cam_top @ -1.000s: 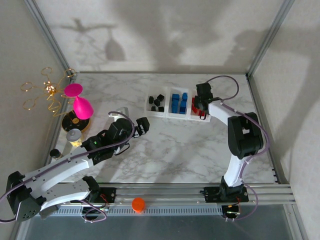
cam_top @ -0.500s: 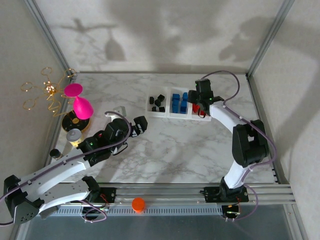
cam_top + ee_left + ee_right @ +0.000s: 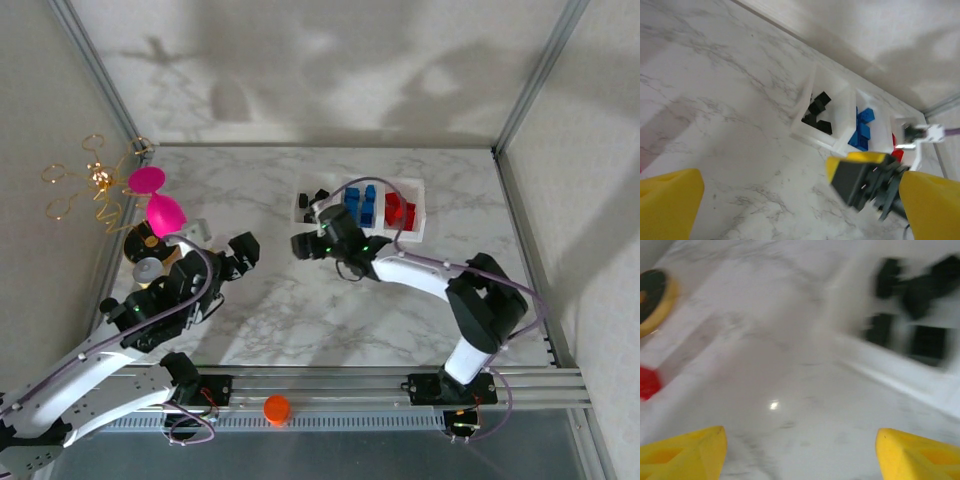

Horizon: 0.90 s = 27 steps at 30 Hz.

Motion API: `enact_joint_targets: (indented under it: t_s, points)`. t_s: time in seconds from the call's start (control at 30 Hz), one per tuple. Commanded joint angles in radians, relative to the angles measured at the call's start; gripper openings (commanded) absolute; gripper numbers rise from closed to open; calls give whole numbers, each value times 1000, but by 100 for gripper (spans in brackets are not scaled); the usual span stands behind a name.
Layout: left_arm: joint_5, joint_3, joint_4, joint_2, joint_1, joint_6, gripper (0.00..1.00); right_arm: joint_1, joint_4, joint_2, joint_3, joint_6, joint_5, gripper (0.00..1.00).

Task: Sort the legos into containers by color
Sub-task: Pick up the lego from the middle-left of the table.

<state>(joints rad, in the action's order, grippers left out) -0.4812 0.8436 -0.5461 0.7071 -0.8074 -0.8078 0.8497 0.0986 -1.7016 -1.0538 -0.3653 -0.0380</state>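
Top ext. view: three containers [image 3: 416, 188] sat side by side in a row toward the far side of the marble bench [image 3: 300, 320]. L tray held the black legos [image 3: 320, 194], mid tray the blue legos [image 3: 360, 204], R tray the red legos [image 3: 398, 212]. The right gripper [image 3: 303, 245] sat low over the bench, just near-side of the L tray, its arm reaching leftward from its base. The left gripper [image 3: 243, 250] was over the bench's L portion, well apart from the trays and near a pink goblet ornament [image 3: 163, 210] and a grey canister [image 3: 148, 270]. An orange cap [image 3: 277, 408] lay at the near rail. Jaw state could not be told from this view. Left wrist view: the left gripper's yellow fingertips [image 3: 670, 200] stood far apart at the frame edges, so the jaws were released, with bare bench between them. The trays lay ahead, showing black, blue and a sliver of red. The right gripper's dark body, blurred, was in front of the R end of the row. Right wrist view: heavy blur. Its yellow fingertips [image 3: 685, 452] stood wide apart, jaws released, nothing held. The black legos in their tray were at upper R. A red blur showed at the L edge, identity n/a.
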Motion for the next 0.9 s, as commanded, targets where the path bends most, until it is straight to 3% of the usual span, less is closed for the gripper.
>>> enact_joint_targets:
  t_s: [0.0, 0.33, 0.87]
  points:
    - [-78, 45, -110, -22, 13, -19, 100, 75, 171, -107, -21, 45, 98, 78]
    - [-156, 34, -172, -76, 19, -89, 100, 202, 360, -400, -212, 252, 257, 78]
    - [-221, 32, -173, -74, 24, -113, 100, 281, 348, -679, -513, 433, 252, 79]
